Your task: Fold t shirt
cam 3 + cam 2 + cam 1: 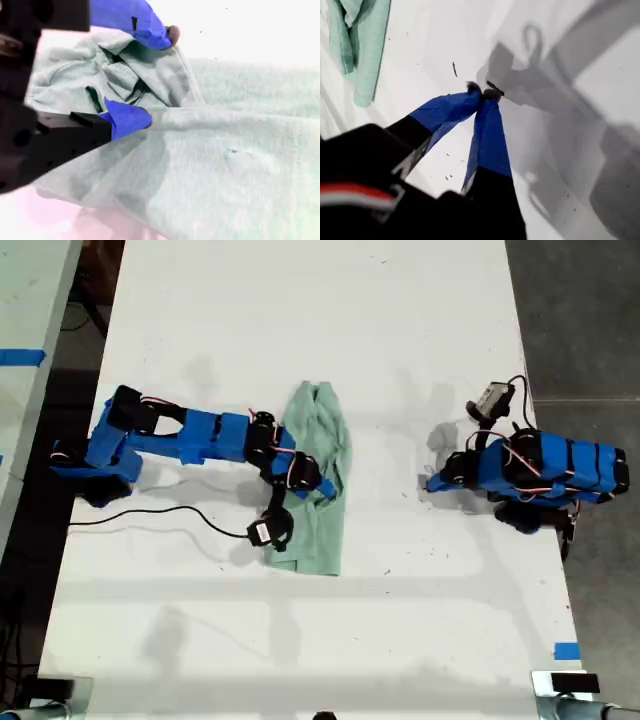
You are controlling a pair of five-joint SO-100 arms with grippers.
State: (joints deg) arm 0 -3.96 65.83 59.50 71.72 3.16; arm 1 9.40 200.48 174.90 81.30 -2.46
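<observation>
The t shirt [322,530] is pale mint-green and lies as a long, narrow, wrinkled strip near the middle of the white table [300,320]. My second gripper [316,484] sits over its middle, reaching in from the exterior view's left. In the second wrist view this gripper [152,75] is open, its blue fingertips [131,117] straddling a bunched fold of the t shirt [225,150]. My first gripper [432,483] rests low on bare table at the exterior view's right, apart from the cloth. Its blue jaws [485,92] are shut on nothing, with the t shirt [360,45] some way off.
A black cable [150,515] trails from the second arm's base across the table. Blue tape [566,651] marks the table near the exterior view's lower right edge. Another table with blue tape [20,357] stands at the exterior view's left, and dark floor [580,300] lies beyond the right edge.
</observation>
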